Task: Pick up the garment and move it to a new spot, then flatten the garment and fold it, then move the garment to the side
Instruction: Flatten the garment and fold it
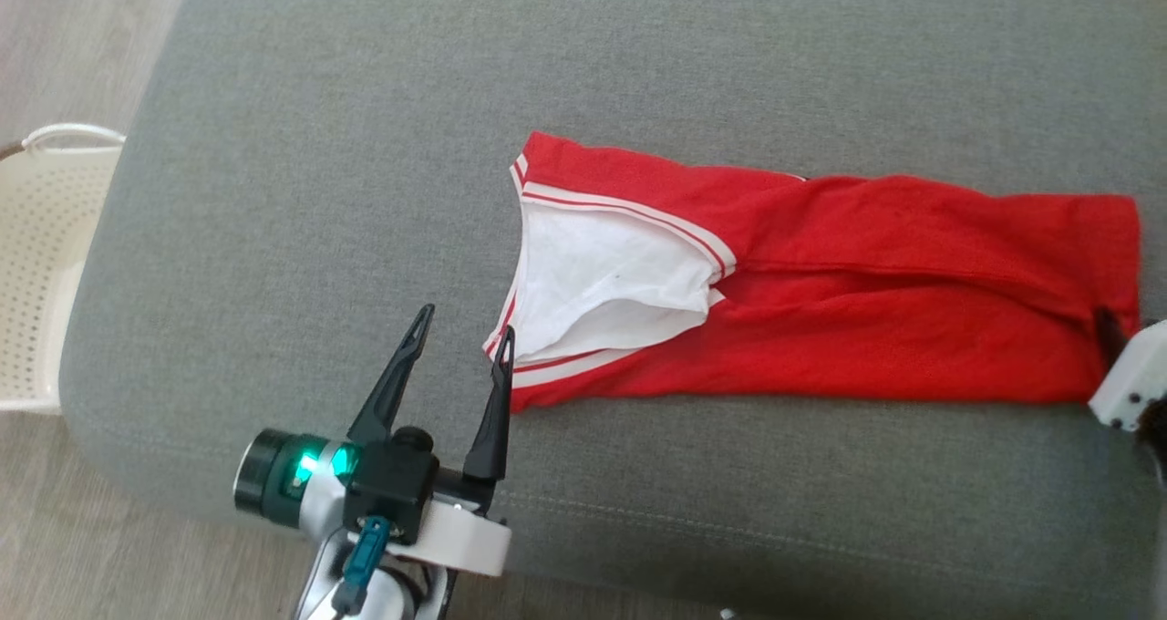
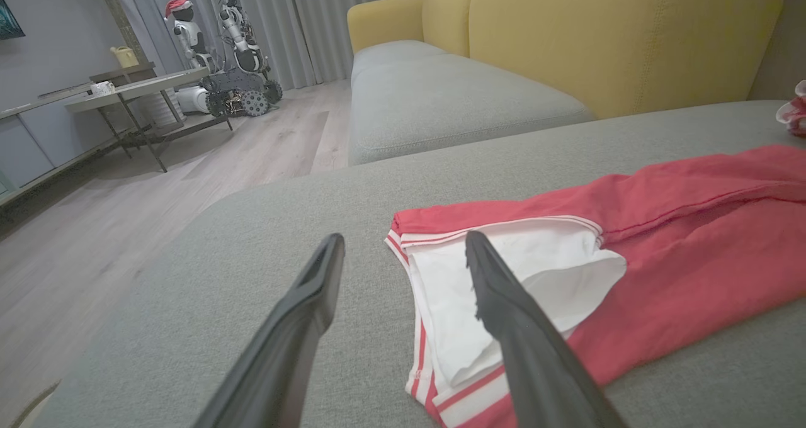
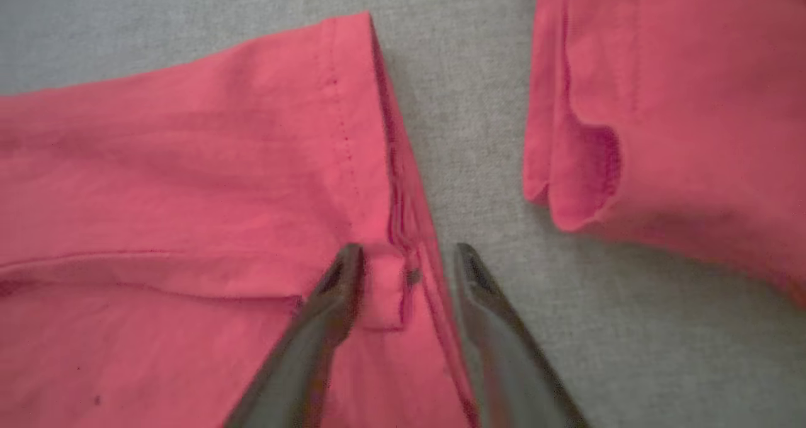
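closest to the robot, the left gripper (image 1: 467, 319) sits over the near edge of the grey cushion (image 1: 319, 191), its two dark fingers spread wide with nothing between them, tips pointing at the white-lined end of the garment (image 1: 866, 328). the finger nearer the cloth lines up with the striped trim, but whether it touches is hard to say. the garment is red with a white lining and red-and-white trim, lying on the cushion folded into a long band that runs from about the middle out to the robot's right. at that right end the right gripper (image 3: 409, 248) is down at the hem, fingers apart and not clamped on anything: one is over the red cloth next to a small folded tab, the other over bare grey fabric, so they straddle the hem's edge. just past it, across a strip of cushion, there's another bit of red cloth (image 3: 661, 101); can't tell if it's the same piece. off the cushion's left side a white perforated basket (image 1: 46, 237) stands on the wood floor (image 1: 109, 547). further back in the left wrist view are a yellow sofa (image 2: 598, 38), a low table (image 2: 138, 88) and a couple of small robots (image 2: 242, 50) by grey curtains (image 2: 352, 0).
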`<state>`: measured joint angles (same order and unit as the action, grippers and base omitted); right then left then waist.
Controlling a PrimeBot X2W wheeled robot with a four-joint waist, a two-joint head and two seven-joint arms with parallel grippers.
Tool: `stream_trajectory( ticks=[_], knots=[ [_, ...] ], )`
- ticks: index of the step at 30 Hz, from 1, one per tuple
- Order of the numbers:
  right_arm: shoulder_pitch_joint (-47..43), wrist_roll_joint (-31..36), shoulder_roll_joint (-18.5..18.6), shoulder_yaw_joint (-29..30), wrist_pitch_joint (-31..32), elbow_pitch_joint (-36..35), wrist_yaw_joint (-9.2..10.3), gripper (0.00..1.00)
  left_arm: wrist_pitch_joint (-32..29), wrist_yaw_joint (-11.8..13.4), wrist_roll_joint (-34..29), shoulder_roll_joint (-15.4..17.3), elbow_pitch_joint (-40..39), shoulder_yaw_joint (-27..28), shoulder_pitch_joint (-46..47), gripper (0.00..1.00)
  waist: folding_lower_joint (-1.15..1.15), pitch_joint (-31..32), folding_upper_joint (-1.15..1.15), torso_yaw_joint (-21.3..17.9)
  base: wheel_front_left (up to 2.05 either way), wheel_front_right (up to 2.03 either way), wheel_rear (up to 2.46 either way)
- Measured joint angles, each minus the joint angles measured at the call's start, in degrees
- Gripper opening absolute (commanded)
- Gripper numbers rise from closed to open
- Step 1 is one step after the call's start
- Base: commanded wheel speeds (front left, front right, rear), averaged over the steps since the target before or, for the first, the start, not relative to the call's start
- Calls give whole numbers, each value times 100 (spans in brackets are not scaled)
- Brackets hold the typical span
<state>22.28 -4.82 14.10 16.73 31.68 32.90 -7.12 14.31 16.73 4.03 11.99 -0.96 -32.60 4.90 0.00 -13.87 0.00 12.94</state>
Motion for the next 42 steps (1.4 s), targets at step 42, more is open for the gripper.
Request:
stream_trajectory(
  ticks=[42],
  knots=[
    [-255, -995, -490, -2295, 804, -2521, 0, 0, 1, -361, -53, -110, 197, 378, -225, 100, 0, 565, 0, -138, 0, 0, 0]
  ],
)
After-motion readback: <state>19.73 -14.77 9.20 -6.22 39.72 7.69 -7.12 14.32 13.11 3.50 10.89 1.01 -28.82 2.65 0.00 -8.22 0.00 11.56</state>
